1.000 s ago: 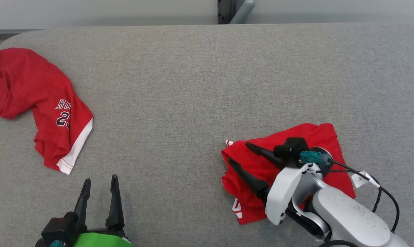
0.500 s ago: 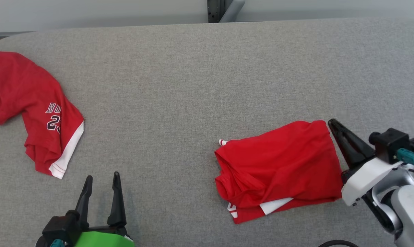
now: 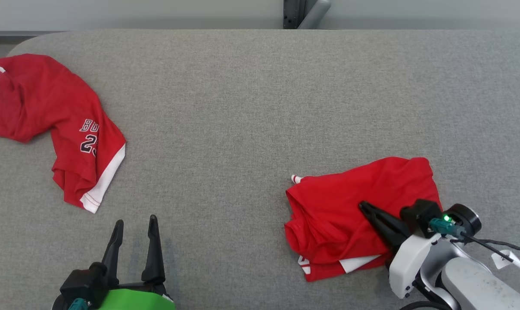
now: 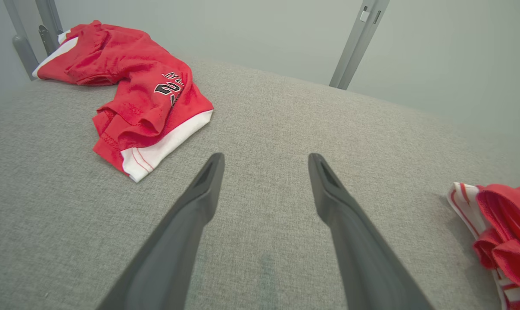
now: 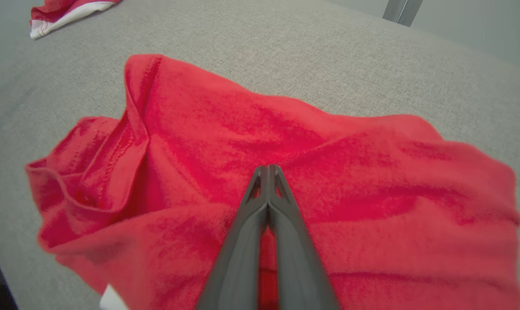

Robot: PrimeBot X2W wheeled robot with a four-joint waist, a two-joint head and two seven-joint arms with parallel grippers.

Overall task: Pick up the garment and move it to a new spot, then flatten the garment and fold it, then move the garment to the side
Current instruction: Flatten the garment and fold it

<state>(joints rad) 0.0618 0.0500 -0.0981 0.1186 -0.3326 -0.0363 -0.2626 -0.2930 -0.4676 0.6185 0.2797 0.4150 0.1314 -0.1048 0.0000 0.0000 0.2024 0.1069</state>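
Note:
A folded red garment (image 3: 328,215) with white trim lies on the grey fabric table (image 3: 242,107) at the right front. My right gripper (image 3: 363,205) is shut, its joined tips lying on top of the garment's middle (image 5: 242,129); in the right wrist view the right gripper (image 5: 267,168) holds no cloth between its fingers. My left gripper (image 3: 135,220) hovers open at the lower left, empty. In the left wrist view, the left gripper (image 4: 266,158) points over bare table, with the folded garment's edge (image 4: 505,224) at the right.
A second red jersey (image 3: 48,112) with a white hem and black lettering lies crumpled at the table's far left, also seen in the left wrist view (image 4: 139,94). A dark post (image 3: 294,13) stands behind the back edge. Grey table stretches between the two garments.
My right gripper went from open over the folded garment to shut, swung out past its right edge, and has come back over it. The head camera shifted. The left gripper stayed put.

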